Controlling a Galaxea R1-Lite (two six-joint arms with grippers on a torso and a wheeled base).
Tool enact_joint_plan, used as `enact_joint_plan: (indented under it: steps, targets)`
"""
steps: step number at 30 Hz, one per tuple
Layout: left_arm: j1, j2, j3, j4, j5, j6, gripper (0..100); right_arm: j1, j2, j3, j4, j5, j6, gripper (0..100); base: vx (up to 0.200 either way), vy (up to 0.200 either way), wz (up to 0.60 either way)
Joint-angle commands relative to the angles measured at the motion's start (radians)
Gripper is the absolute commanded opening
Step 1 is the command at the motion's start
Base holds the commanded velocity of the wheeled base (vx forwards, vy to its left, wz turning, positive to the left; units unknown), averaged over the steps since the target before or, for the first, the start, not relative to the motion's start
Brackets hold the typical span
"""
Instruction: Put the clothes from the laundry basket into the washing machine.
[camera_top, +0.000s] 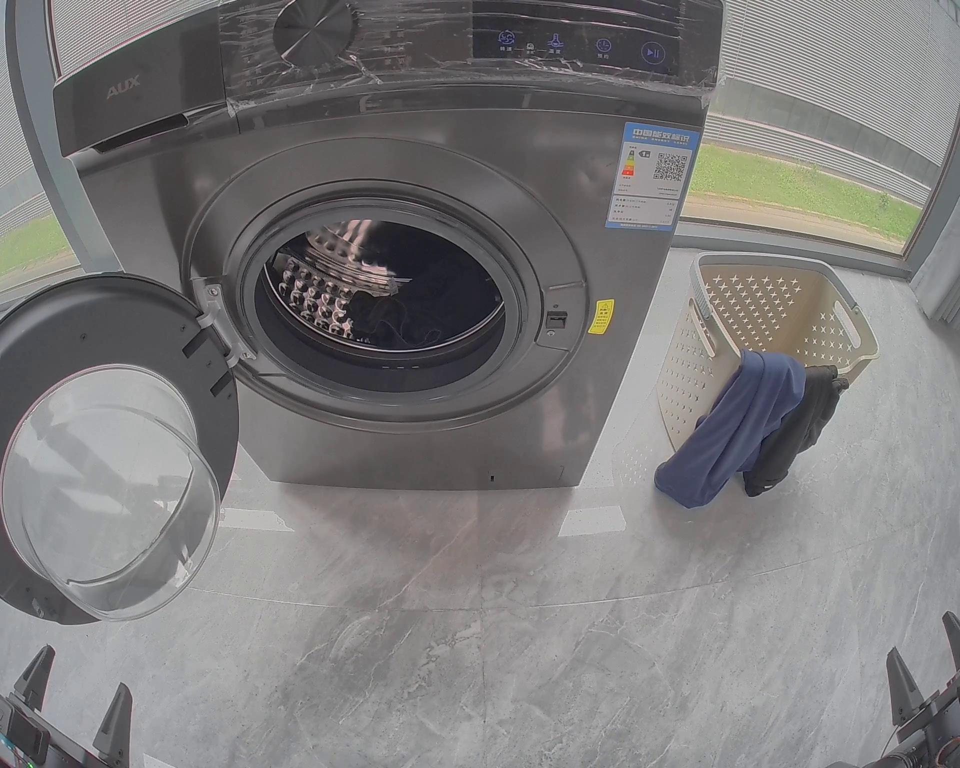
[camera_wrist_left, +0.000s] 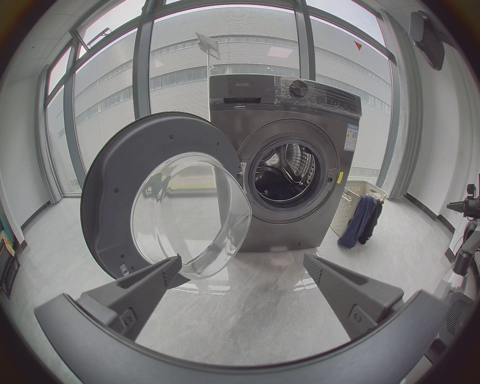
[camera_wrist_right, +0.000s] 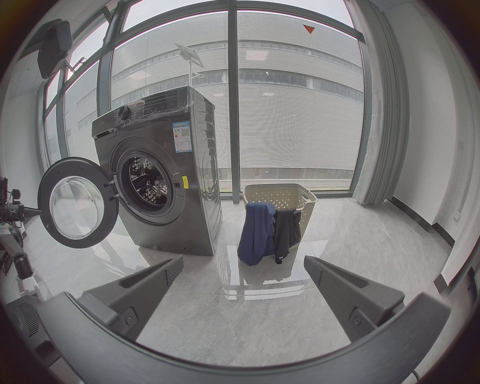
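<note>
Clothes hang over laundry basket rim beside washing machine

Looks like a demo/test room in an office-type bldg: a washing machine stands alone on a glossy grey tile floor, w/ plastic film on its top panel. Floor-to-ceiling windows behind, big ribbed facade outside, bare white walls.

Blue garment drapes over laundry basket beside open washing machine.
</note>
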Motion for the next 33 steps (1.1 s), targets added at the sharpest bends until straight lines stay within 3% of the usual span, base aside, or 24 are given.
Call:
enact_joint_plan:
  steps: [1, 4, 33]
  targets:
    - [0.012, -0.042, 0.016, 0.001, -0.002, 0.009, 100, 0.0, -0.008, 0.018, -0.001, 0.002, 0.002, 100, 0.0, 0.0, 0.0]
    - [0.012, -0.043, 0.016, 0.001, -0.002, 0.006, 100, 0.0, -0.008, 0.018, -0.001, 0.002, 0.003, 100, 0.0, 0.0, 0.0]
    - [0.012, -0.042, 0.016, 0.001, 0.0, -0.005, 100, 0.0, -0.008, 0.018, 0.001, 0.001, -0.003, 100, 0.0, -0.2, 0.0]
